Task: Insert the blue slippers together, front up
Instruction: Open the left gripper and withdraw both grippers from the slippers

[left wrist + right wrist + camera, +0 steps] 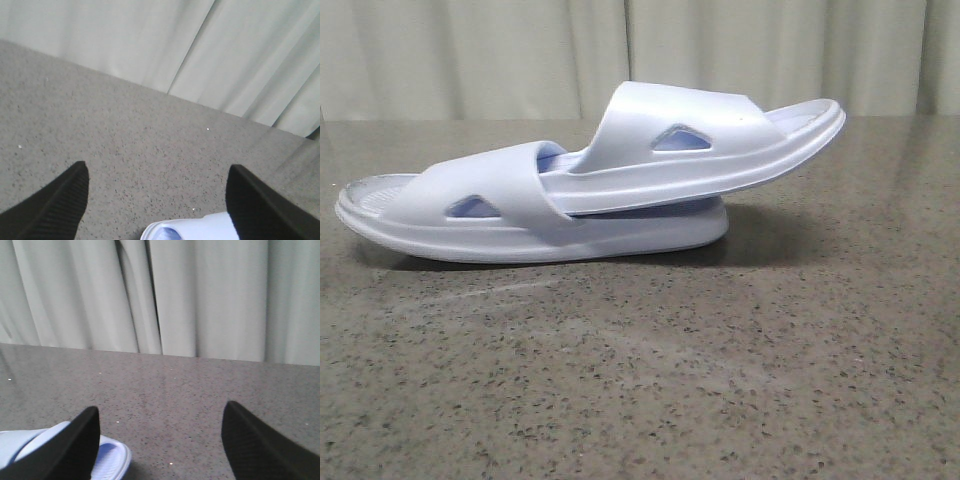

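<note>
Two pale blue slippers lie nested on the grey speckled table. The lower slipper (470, 215) lies flat. The upper slipper (700, 145) has one end pushed under the lower one's strap, and its other end sticks up to the right. Neither gripper shows in the front view. My left gripper (157, 200) is open and empty, with an end of a slipper (195, 231) between its fingers. My right gripper (160, 440) is open and empty, with a slipper end (112, 460) beside its left finger.
A pale pleated curtain (640, 50) hangs behind the table's far edge. The grey stone tabletop (640, 380) stretches in front of the slippers.
</note>
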